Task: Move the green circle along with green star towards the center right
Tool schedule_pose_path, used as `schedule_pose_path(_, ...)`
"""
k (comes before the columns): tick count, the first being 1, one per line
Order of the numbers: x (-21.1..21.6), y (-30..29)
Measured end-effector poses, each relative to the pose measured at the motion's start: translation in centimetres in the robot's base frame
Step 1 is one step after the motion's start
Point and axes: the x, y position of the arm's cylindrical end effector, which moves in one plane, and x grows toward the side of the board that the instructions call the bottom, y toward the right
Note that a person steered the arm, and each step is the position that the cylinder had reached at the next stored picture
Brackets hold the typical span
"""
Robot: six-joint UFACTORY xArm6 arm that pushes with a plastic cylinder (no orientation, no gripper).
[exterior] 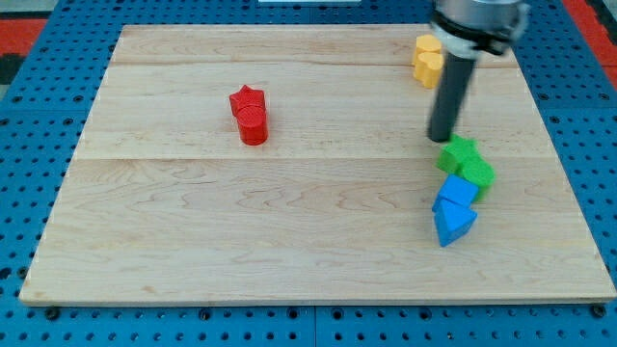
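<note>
The green star (458, 154) lies at the view's centre right on the wooden board (289, 241). The green circle (476, 174) touches it on its lower right. My tip (442, 138) stands just above and left of the green star, close to it or touching it. The rod rises from there to the arm's dark end at the view's top right.
Two blue blocks, a cube (456, 193) and a triangle (454, 224), lie right below the green pair. Two yellow blocks (427, 60) sit at the top right, partly behind the rod. A red star (247, 100) and red circle (254, 125) lie together left of centre.
</note>
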Motion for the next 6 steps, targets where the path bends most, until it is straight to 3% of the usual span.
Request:
schedule_pose_path(3, 2.4, 1.7)
schedule_pose_path(4, 2.9, -5.2)
schedule_pose_path(5, 6.6, -11.6)
schedule_pose_path(6, 17.2, -13.5)
